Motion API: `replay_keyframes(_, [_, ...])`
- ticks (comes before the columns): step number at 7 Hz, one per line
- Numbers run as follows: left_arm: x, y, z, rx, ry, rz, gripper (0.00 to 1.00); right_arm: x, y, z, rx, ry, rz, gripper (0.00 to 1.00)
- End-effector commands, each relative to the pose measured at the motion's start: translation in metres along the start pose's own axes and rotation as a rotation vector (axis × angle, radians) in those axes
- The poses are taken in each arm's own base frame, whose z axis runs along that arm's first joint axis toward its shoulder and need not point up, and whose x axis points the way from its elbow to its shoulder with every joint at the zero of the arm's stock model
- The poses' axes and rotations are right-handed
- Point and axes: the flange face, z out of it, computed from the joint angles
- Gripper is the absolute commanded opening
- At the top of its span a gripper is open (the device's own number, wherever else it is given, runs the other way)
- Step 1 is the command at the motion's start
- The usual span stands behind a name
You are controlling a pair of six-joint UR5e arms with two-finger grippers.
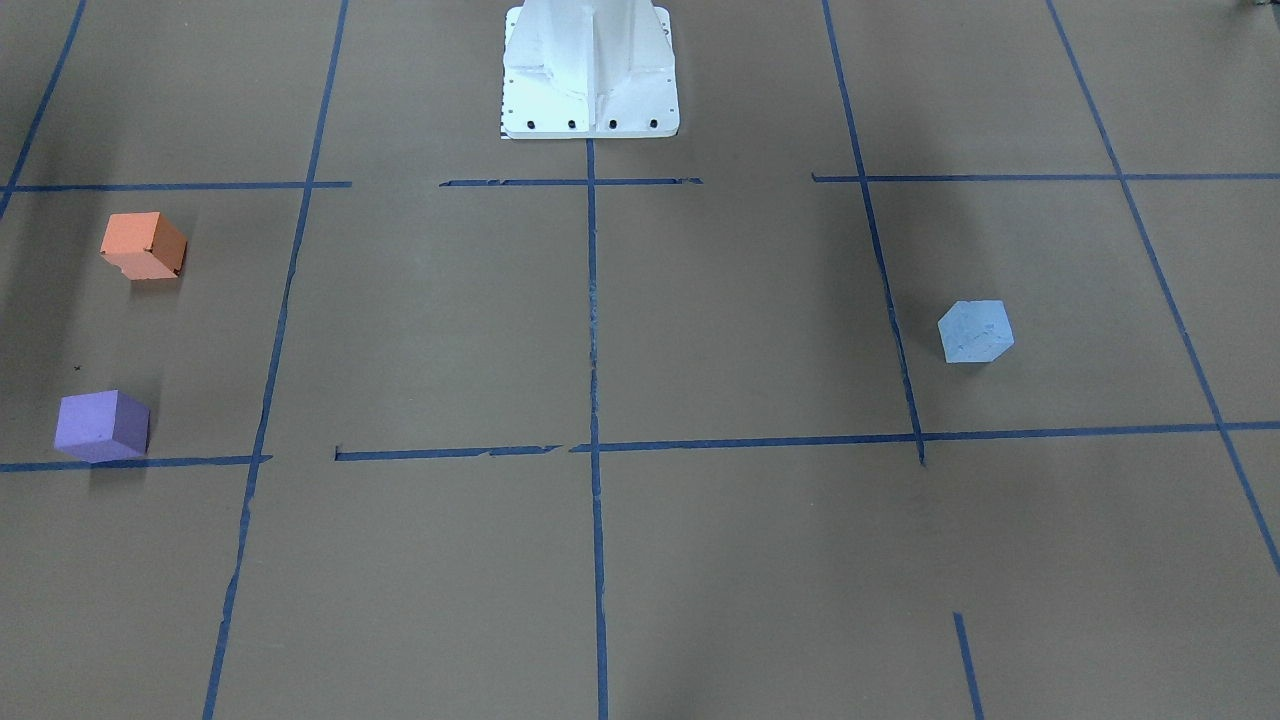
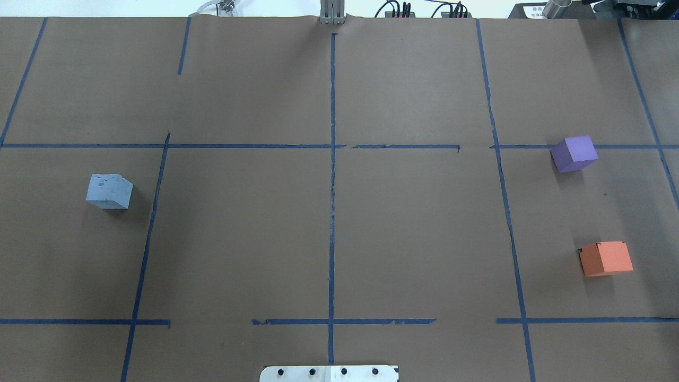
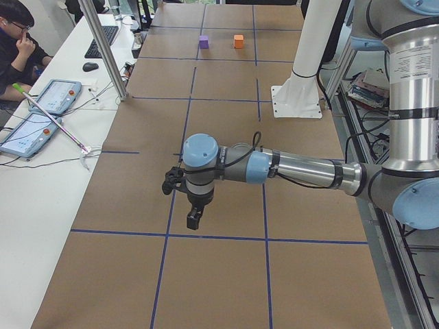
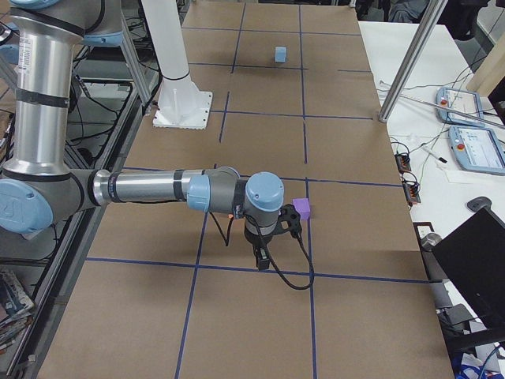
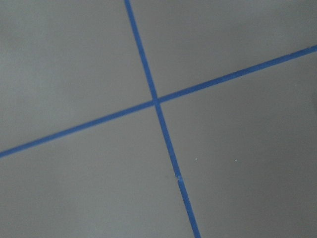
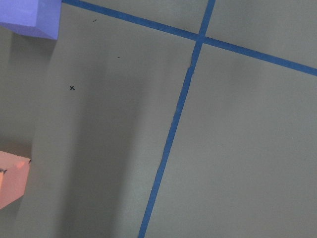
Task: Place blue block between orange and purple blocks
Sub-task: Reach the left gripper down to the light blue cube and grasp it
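The light blue block (image 1: 975,331) lies alone on the brown table, on my left side (image 2: 109,191). The orange block (image 2: 606,258) and the purple block (image 2: 574,153) lie apart on my right side, with bare table between them. My left gripper (image 3: 194,219) shows only in the exterior left view, hanging above the table; it is open. My right gripper (image 4: 262,259) shows only in the exterior right view, near the purple block (image 4: 301,209); it is open. The right wrist view catches corners of the purple block (image 6: 29,17) and the orange block (image 6: 12,178).
Blue tape lines (image 2: 332,175) divide the table into a grid. The white robot base (image 1: 590,75) stands at the table's near middle edge. An operator (image 3: 20,34) sits at a side desk with tablets and a metal post (image 3: 103,48).
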Motion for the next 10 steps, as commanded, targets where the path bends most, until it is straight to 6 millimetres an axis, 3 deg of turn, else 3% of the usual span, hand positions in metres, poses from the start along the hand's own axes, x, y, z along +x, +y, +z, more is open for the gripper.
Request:
replay_keyframes(1, [0.078, -0.044, 0.04, 0.037, 0.051, -0.003, 1.0, 0.0, 0.0, 0.0, 0.001, -0.004, 0.0, 1.0])
replay_keyframes(2, [0.14, -0.05, 0.081, 0.004, 0.107, 0.009, 1.0, 0.0, 0.0, 0.0, 0.001, -0.004, 0.0, 1.0])
replay_keyframes(3, [0.183, -0.051, 0.106, -0.054, 0.129, -0.156, 1.0, 0.0, 0.0, 0.0, 0.001, -0.004, 0.0, 1.0])
replay_keyframes(4, [0.208, -0.058, 0.113, -0.063, 0.149, -0.251, 1.0, 0.0, 0.0, 0.001, 0.0, -0.005, 0.001, 1.0])
replay_keyframes(8, [0.282, -0.048, 0.159, -0.035, 0.106, -0.343, 1.0, 0.0, 0.0, 0.001, 0.0, -0.005, 0.001, 1.0])
replay_keyframes(10, [0.284, -0.059, 0.175, -0.047, 0.097, -0.352, 1.0, 0.001, 0.001, 0.002, -0.002, -0.005, 0.004, 1.0])
